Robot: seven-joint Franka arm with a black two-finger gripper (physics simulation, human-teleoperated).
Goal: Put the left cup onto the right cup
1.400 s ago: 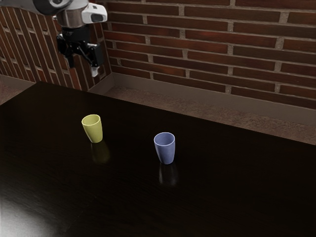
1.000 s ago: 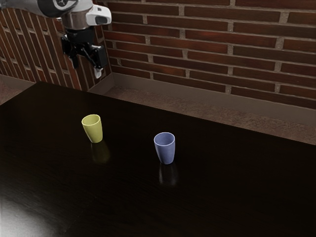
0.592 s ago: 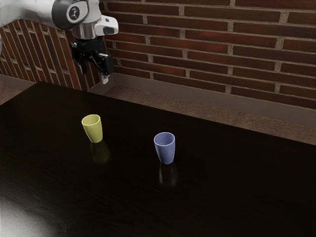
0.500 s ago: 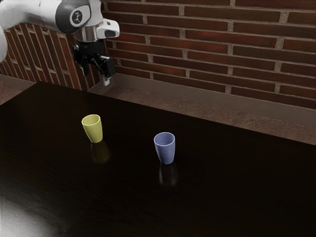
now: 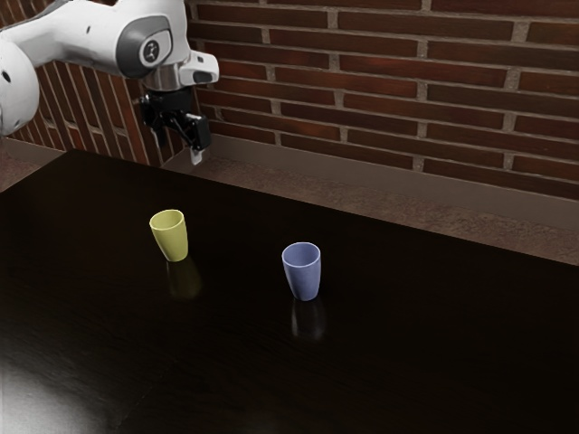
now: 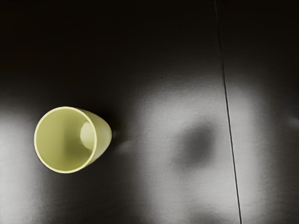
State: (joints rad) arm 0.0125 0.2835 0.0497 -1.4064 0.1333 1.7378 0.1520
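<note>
Black two-finger claw (image 5: pixel 177 147), fingers apart, hangs well above upright yellow tapered cup (image 5: pixel 169 235); upright blue tapered cup (image 5: pixel 301 269) stands near the yellow one

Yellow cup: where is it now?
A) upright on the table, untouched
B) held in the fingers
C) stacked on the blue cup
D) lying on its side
A: the yellow cup stands upright on the table, the open fingers well clear of it.

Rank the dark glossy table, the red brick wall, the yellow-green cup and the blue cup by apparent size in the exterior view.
1. dark glossy table
2. red brick wall
3. blue cup and yellow-green cup: nearly alike; the blue one looks slightly larger but stands nearer the camera, so unranked.
</note>
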